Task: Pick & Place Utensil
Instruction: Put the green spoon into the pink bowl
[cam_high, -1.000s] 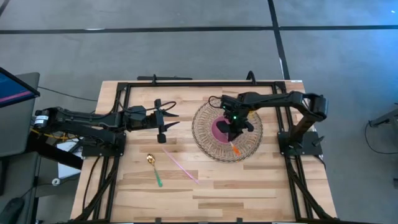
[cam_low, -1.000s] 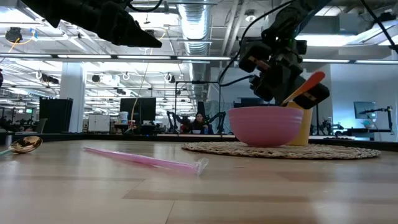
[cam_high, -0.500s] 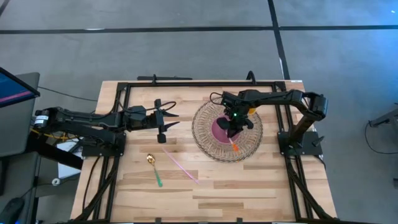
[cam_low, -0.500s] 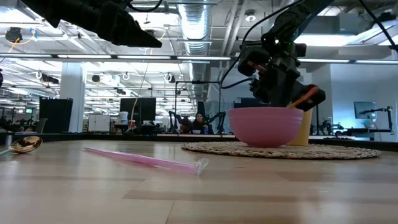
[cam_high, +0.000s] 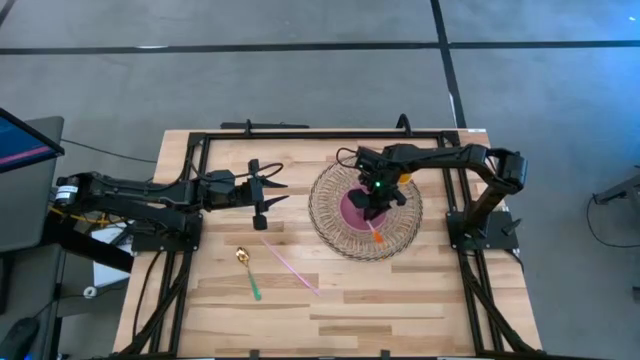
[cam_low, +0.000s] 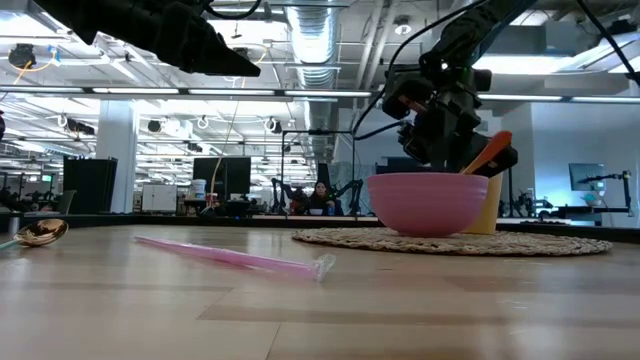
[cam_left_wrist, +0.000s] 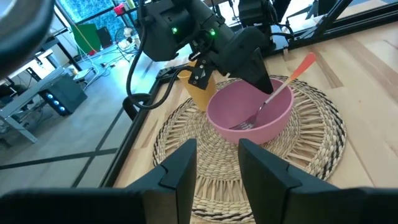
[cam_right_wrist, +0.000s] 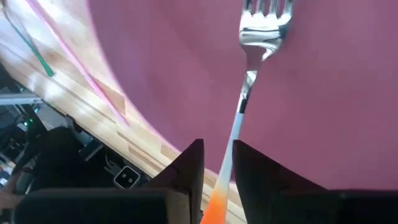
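Observation:
A fork with an orange handle is tilted in a pink bowl, which stands on a round woven mat right of centre. My right gripper is over the bowl, part open around the fork. In the low view the gripper is just above the bowl's rim, and the orange handle end sticks out beside it. My left gripper waits open and empty above the table, left of the mat. My right gripper has the fork's handle between its two fingers, where the metal shaft meets the orange grip. The fingers come from above, slanting down into the bowl. The fork is tilted, its tines low against the bowl's inside and its orange end above the rim, toward the table's near edge.
A yellow cup stands on the mat behind the bowl. A pink straw and a gold spoon with a green handle lie on the wood near the front left. A black frame runs along the table's far edge.
My right gripper has moved a little toward the table's far edge. The fork's orange end has sunk toward the bowl's rim and lies flatter than before.

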